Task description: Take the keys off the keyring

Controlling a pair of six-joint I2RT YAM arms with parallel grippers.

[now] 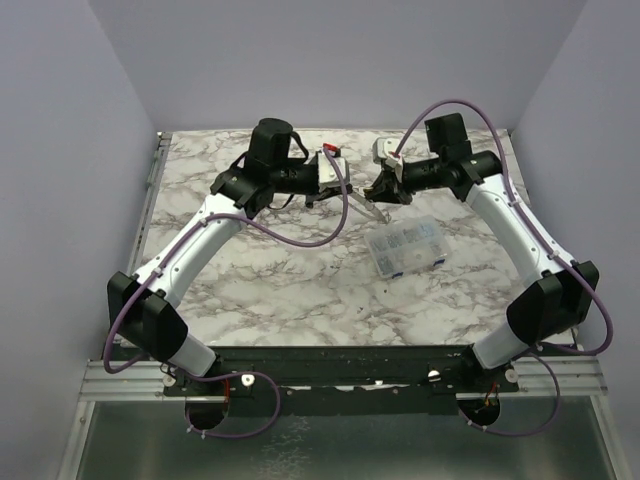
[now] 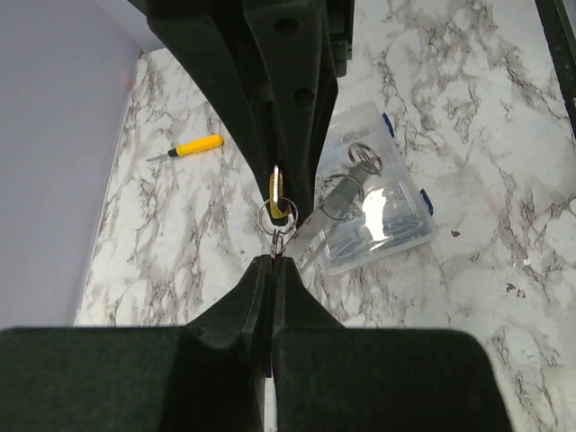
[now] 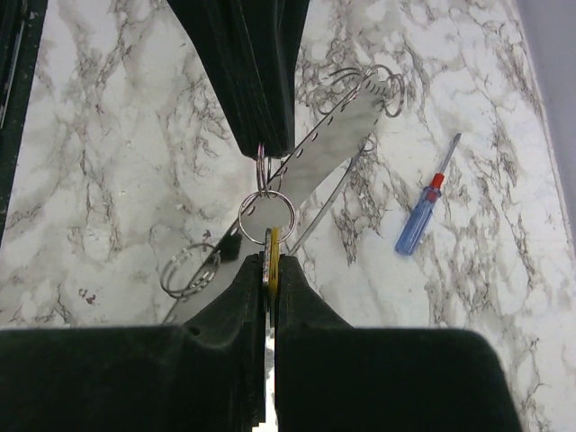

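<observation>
box: clear plastic compartment box (image 2: 400, 238) on marble bench (image 3: 108, 135), ahead-right of left end effector (image 2: 273, 261) | yellow screwdriver (image 2: 186, 148): ahead-left, lying flat | blue-and-red screwdriver (image 3: 421, 216): ahead-right of right end effector (image 3: 268, 259), flat on bench

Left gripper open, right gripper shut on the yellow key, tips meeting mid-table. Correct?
Not quite. The left gripper is shut, not open. It is pinching a small ring, as the left wrist view shows. The right gripper is shut on the yellow key, tips meeting mid-table, as you said.
</observation>
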